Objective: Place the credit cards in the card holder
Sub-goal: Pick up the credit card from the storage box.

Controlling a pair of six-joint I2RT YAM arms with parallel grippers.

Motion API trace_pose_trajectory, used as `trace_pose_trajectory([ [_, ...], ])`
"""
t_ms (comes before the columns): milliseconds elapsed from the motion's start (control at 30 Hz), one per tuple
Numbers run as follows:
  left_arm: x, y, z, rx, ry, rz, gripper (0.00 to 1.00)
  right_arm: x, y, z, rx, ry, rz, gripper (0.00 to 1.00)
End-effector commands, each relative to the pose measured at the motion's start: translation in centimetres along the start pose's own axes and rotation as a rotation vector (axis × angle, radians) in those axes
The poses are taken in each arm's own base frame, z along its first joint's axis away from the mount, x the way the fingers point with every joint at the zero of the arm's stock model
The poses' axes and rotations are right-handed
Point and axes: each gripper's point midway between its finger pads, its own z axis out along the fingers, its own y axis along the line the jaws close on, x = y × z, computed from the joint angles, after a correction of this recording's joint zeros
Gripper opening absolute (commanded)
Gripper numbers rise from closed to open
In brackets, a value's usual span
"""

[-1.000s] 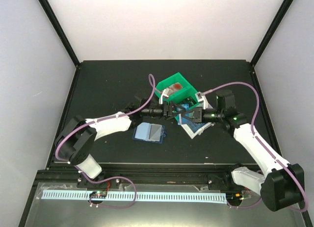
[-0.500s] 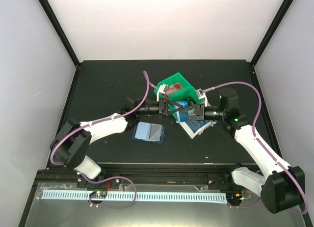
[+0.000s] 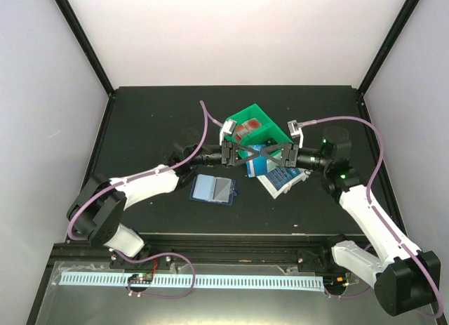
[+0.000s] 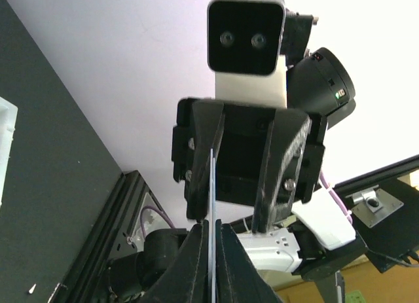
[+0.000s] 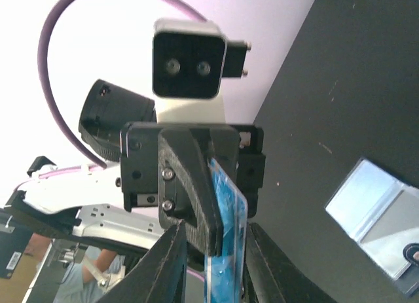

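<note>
Black tabletop [image 3: 154,128] | left claw [image 4: 213,241] clamped on blue credit card [image 5: 228,211] | right claw [image 5: 215,241] apart around it | card print unreadable

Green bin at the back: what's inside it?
A reddish-brown item shows inside the green bin, too small to identify. The left gripper, shut on a credit card, and the right gripper cover the bin's near side, so anything there is hidden.

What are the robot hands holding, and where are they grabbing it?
The left gripper pinches the thin blue plastic card by one end. The right gripper has its jaws open around the other end, not gripping it.
</note>
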Motion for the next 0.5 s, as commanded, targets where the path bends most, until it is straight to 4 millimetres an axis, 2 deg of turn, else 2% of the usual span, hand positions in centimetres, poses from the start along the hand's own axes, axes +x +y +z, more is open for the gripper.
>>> trace_pose_trajectory([
  [0, 0.6, -3.2, -0.8, 0.086, 0.032, 0.104, 0.01, -2.9, 1.7, -0.4, -0.007, -0.101, -0.063, 0.26],
  [233, 1.1, -4.7, -1.3, 0.127, 0.038, 0.162, 0.02, -3.8, 1.4, -0.2, 0.016, -0.124, -0.046, 0.21],
  [333, 1.0, -5.0, -1.3, 0.135, 0.034, 0.166, 0.01, -3.3, 0.5, 0.0, 0.044, -0.098, -0.031, 0.16],
  [467, 0.8, -5.6, -1.3, 0.161, 0.024, 0.174, 0.02, -2.4, -0.5, 0.0, 0.065, -0.074, -0.017, 0.15],
])
